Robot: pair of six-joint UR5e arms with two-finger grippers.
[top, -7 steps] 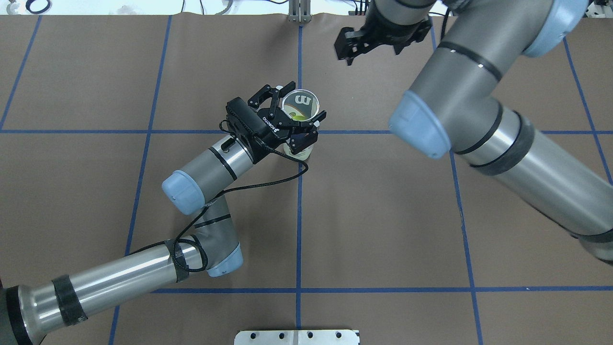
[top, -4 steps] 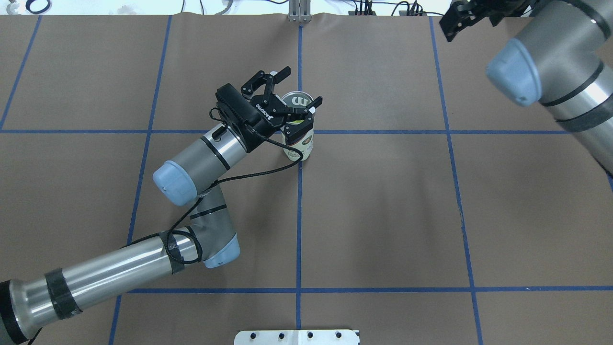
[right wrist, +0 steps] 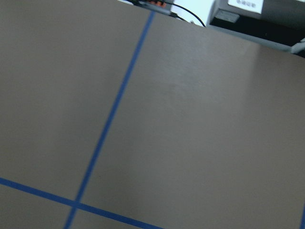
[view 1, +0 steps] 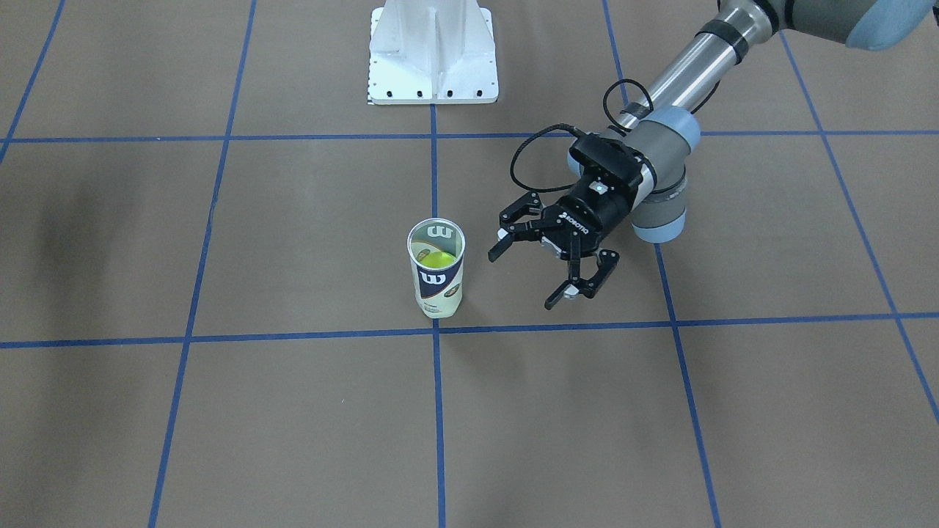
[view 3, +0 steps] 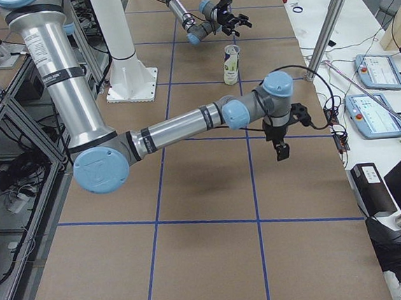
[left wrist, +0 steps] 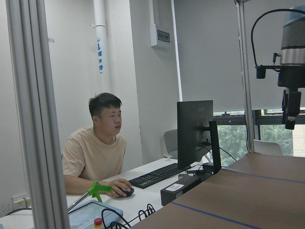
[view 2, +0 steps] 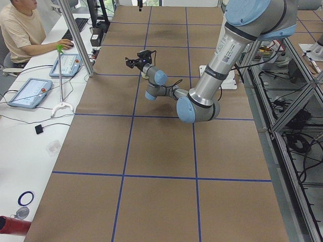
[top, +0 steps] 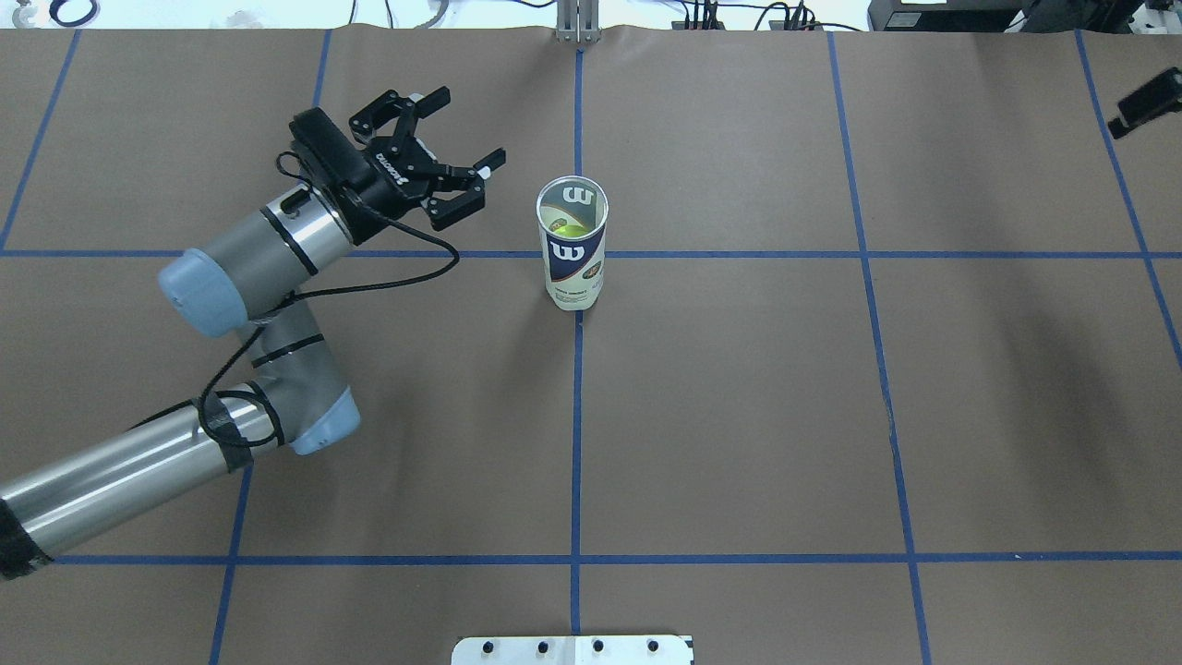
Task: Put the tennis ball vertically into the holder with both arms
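Observation:
The holder (top: 572,247), a clear can with a navy "W" label, stands upright on the brown table near a blue line crossing; it also shows in the front view (view 1: 437,279) and the right view (view 3: 231,63). A yellow-green tennis ball (top: 565,224) lies inside it (view 1: 438,259). My left gripper (top: 452,137) is open and empty, off the holder's left side with a clear gap (view 1: 524,277). My right gripper (view 3: 281,143) hangs high over the table near its operator-side edge, far from the holder. Only a black bit shows overhead (top: 1145,103); I cannot tell its state.
The white pedestal base (view 1: 433,55) stands at the robot's side of the table (top: 572,649). An operator (view 2: 20,30) sits at a desk beyond the far edge, with tablets and metal posts (view 3: 330,26) there. Blue tape lines grid the brown mat.
My left gripper has drawn back from the holder to the left. My right arm has swung off to the right, almost out of the overhead view. The holder stays upright.

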